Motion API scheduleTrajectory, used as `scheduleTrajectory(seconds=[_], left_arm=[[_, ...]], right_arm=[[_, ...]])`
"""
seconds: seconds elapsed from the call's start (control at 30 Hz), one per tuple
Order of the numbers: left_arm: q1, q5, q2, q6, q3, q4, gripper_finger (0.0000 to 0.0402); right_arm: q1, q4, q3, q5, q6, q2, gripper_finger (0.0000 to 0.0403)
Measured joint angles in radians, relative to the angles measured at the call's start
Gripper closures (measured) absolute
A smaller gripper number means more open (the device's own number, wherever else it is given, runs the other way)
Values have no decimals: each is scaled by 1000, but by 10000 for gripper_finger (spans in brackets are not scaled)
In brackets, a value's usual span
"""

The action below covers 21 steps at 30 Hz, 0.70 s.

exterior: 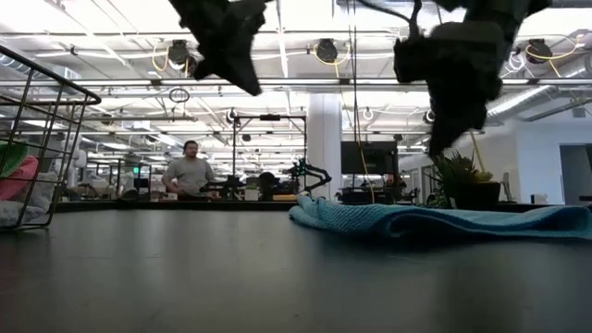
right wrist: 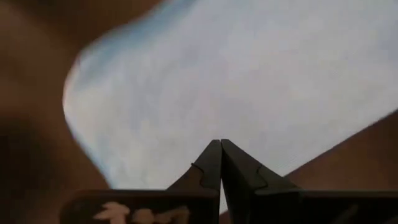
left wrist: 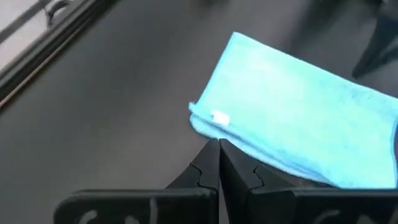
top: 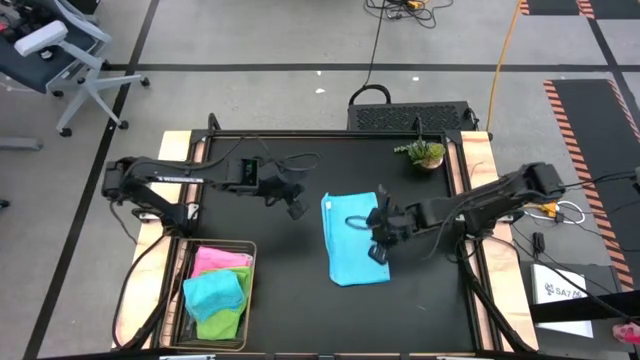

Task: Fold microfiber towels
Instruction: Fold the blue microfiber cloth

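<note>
1. Room: open workshop hall with ceiling lights and white pillars; a person (exterior: 190, 171) stands far behind the desk.
2. Desk (top: 290, 290): black top, wooden side rails.
3. Wire mesh basket (top: 251, 295): at 7 o'clock on the desk; holds pink towel (top: 218, 259), teal towel (top: 215, 292) and lime green towel (top: 222, 323), heaped.
4. Light blue towel (top: 352, 245): just right of desk centre, lying flat as a folded oblong, one long edge doubled over, white tag at a corner.
5. Left gripper (top: 296, 209): above the bare desk at 10 o'clock of the blue towel, fingers together, empty.
6. Right gripper (top: 379, 248): over the towel's 3 o'clock edge, fingers together; no cloth visibly pinched.
7. Potted plant (top: 424, 153): at 1 o'clock, clear of the work.
8. Step, judged: first fold appears laid; both arms stand released above it.
9. Next move, judged: part the fingers, take a short end, carry it across to halve the oblong, keeping edges aligned.
</note>
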Motion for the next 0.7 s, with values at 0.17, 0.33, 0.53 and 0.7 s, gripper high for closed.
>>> scheduleTrajectory(seconds=[0.17,0.33,0.53,0.7], left_arm=[[25,17,59,52,0,94,392],[59,56,126,30,0,128,396],[79,130,210,-48,0,143,382],[80,161,266,-51,0,202,389]], right_arm=[[-39,-17,1,27,2,-59,403],[-83,-53,0,82,-48,-43,403],[-208,-1,2,24,-151,-43,403],[-350,-3,2,-66,-257,-43,403]])
